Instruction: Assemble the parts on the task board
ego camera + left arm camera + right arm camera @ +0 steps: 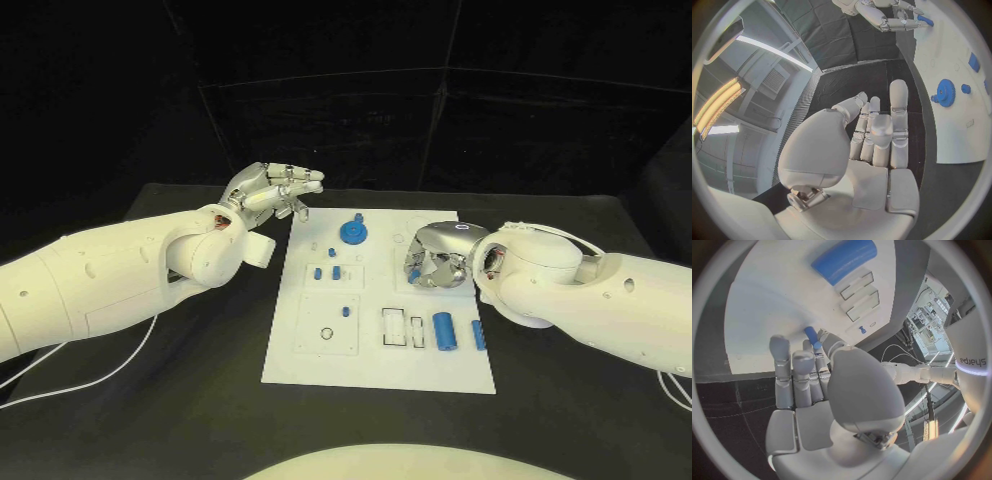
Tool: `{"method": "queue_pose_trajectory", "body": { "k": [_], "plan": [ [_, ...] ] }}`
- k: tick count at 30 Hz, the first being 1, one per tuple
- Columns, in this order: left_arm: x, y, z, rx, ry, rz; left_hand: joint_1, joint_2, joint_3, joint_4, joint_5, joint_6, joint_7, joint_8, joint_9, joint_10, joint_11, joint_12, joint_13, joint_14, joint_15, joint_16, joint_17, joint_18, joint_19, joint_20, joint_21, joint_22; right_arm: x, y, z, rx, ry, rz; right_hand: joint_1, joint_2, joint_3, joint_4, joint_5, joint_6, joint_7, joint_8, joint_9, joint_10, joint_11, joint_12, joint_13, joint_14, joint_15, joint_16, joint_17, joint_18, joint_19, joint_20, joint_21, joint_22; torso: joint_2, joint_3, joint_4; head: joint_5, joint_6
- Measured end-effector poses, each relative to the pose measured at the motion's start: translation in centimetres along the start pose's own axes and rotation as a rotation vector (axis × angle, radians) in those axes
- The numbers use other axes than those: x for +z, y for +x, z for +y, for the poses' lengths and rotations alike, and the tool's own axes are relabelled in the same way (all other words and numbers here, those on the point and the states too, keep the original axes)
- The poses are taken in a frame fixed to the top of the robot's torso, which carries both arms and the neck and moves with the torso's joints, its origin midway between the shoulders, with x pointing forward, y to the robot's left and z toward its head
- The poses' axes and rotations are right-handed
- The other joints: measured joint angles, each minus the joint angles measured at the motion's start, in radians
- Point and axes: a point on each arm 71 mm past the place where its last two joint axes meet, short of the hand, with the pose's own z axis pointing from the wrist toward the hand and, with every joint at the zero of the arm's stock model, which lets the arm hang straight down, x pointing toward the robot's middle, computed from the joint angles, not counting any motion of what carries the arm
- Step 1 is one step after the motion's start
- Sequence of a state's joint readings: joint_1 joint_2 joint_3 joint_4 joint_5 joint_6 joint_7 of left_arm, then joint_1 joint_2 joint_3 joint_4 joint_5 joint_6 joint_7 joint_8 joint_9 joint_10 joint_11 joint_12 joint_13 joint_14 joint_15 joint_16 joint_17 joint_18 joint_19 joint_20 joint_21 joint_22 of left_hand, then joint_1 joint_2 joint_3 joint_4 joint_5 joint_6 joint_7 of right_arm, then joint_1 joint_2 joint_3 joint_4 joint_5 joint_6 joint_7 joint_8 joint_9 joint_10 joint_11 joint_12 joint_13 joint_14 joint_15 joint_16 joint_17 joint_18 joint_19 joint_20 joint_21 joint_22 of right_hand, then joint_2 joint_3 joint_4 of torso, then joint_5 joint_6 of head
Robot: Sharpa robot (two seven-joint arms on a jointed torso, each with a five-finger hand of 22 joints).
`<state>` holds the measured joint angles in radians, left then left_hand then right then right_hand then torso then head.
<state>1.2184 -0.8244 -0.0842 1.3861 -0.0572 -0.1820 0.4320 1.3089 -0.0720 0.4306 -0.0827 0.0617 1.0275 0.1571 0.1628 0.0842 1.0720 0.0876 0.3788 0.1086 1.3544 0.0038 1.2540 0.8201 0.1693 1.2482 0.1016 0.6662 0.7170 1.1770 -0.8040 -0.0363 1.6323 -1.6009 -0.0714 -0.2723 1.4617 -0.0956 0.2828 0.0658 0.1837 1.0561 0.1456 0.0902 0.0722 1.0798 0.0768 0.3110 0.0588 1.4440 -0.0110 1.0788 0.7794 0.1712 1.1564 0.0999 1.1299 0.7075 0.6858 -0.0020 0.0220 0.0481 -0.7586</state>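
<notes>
The white task board (378, 352) lies in the middle of the table. My right hand (436, 260) hovers over its right half and pinches a small blue peg (812, 337) at its fingertips; the same peg (924, 20) shows in the left wrist view. My left hand (274, 190) is raised off the board's far left corner with its fingers (898, 107) apart, holding nothing. A blue gear (353, 233) stands at the far end of the board. Four small blue pieces (319, 271) sit left of centre. Two blue cylinders (444, 329) lie near the right edge.
Rectangular slots (401, 327) and a square recess with a ring (335, 335) mark the board's near half. White cables trail over the black table at left (87, 380) and right (671, 385). A black backdrop stands behind the table.
</notes>
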Motion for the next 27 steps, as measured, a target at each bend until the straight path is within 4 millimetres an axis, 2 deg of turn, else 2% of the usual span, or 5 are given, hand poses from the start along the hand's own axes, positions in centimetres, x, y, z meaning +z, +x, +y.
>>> {"method": "queue_pose_trajectory", "body": {
  "k": [6,10,12,20,27],
  "plan": [
    [0.0,0.0,0.0,0.000,0.000,-0.001,0.000,0.000,0.000,0.000,0.000,0.000,0.000,0.000,0.000,0.000,0.000,0.000,0.000,0.000,0.000,0.000,0.000,0.000,0.000,0.000,0.000,0.000,0.1,0.0,-0.1,-0.005,0.002,-0.004,0.000,0.000,0.072,-0.007,-0.038,0.030,-0.009,0.002,0.000,0.037,-0.006,-0.026,0.000,0.005,-0.005,0.015,0.018,0.000,0.015,-0.007,0.020,0.027,0.000,0.0000,0.0000,0.000,0.000],
    [0.0,-0.1,0.0,0.000,0.000,-0.001,0.000,0.000,0.000,0.000,0.000,0.000,0.000,0.004,-0.001,0.000,0.000,0.005,0.000,0.000,0.000,0.000,0.000,0.000,0.000,0.000,0.000,0.000,0.1,0.0,-0.1,-0.006,0.002,-0.011,0.003,0.003,0.108,-0.016,-0.056,0.036,-0.008,0.002,0.000,0.045,-0.005,-0.034,0.000,0.007,-0.007,0.025,0.029,-0.001,0.015,-0.007,0.029,0.040,0.000,0.0000,-0.0004,0.001,-0.002],
    [0.0,-0.1,0.0,0.000,-0.001,-0.001,0.000,0.000,0.000,0.000,0.000,0.000,0.000,0.004,-0.001,0.000,0.000,0.005,0.001,0.000,0.000,0.000,-0.001,0.000,0.000,0.000,0.000,0.000,0.1,-0.1,-0.1,-0.006,0.002,-0.017,0.003,0.003,0.127,-0.020,-0.062,0.044,-0.006,0.005,0.000,0.051,0.002,-0.040,0.001,0.011,-0.004,0.031,0.038,-0.016,0.025,-0.007,0.039,0.052,0.000,0.0000,-0.0008,0.001,-0.002],
    [0.0,-0.1,0.0,0.001,-0.001,-0.002,0.000,0.000,0.000,0.000,0.000,0.000,0.000,0.004,-0.001,0.000,0.000,0.005,0.001,0.000,0.000,0.000,-0.001,0.000,0.000,0.000,0.000,-0.001,-0.3,-0.4,0.2,-0.001,-0.012,-0.064,0.012,-0.003,0.199,-0.063,-0.070,0.063,-0.006,0.014,0.000,0.068,0.018,-0.049,0.005,0.014,-0.007,0.045,0.056,-0.016,0.029,-0.010,0.058,0.081,0.000,0.0000,-0.0009,0.000,-0.005],
    [0.0,-0.2,0.0,0.001,-0.001,-0.003,0.000,0.000,0.000,0.000,0.000,0.000,0.000,0.004,-0.001,0.000,0.000,0.005,0.001,0.000,0.000,0.000,-0.001,0.000,0.000,0.000,0.000,-0.001,-2.1,-1.0,0.9,0.017,-0.046,-0.115,0.012,-0.004,0.236,-0.092,-0.074,0.066,-0.002,0.014,-0.001,0.075,0.025,-0.058,0.005,0.014,-0.007,0.050,0.061,-0.016,0.029,-0.010,0.072,0.091,-0.002,-0.0007,-0.0011,-0.001,-0.001]
  ]
}}
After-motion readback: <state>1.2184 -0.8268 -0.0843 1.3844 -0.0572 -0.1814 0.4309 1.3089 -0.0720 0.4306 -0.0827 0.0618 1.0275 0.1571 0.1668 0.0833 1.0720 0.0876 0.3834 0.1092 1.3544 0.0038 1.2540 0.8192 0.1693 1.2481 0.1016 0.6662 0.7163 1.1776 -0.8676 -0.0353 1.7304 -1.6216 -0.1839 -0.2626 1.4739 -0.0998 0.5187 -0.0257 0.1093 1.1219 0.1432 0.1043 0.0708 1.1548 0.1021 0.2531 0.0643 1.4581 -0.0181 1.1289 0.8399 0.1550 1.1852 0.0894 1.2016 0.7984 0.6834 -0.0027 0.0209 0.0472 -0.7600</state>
